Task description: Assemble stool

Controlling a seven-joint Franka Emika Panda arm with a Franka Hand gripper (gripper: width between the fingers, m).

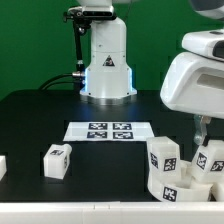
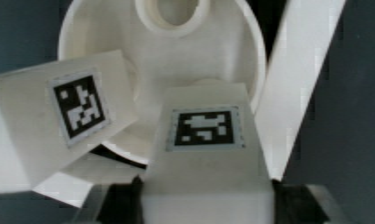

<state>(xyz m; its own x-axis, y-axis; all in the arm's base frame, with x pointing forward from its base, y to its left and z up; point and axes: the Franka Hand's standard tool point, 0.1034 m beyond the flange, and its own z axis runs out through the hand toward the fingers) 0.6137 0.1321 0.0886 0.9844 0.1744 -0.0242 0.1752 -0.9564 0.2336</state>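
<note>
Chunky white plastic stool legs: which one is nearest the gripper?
The white leg lined up inside the gripper in the wrist view; its tilted neighbour lies outside it.

At the top edge of the exterior view the robot's base [image 1: 105, 60] is being chopped off, its upper part going unseen. On the exterior view's right, the arm's big white housing [image 1: 195, 80] is being cropped by the frame. Lower right, the legs [image 1: 165, 160] are crowding together, overlapping, and the right edge is cutting one of them. Far left edge: a white piece [image 1: 2, 165] is being sliced off, too little to name. The wrist view is coming through blurred. The gripper [image 2: 210, 205] is being cropped, only stubs of its fingers [image 2: 116, 200] showing; whether they are pressing the tagged leg [image 2: 210, 140] is not readable. That leg is masking part of the seat [image 2: 157, 60].
</note>
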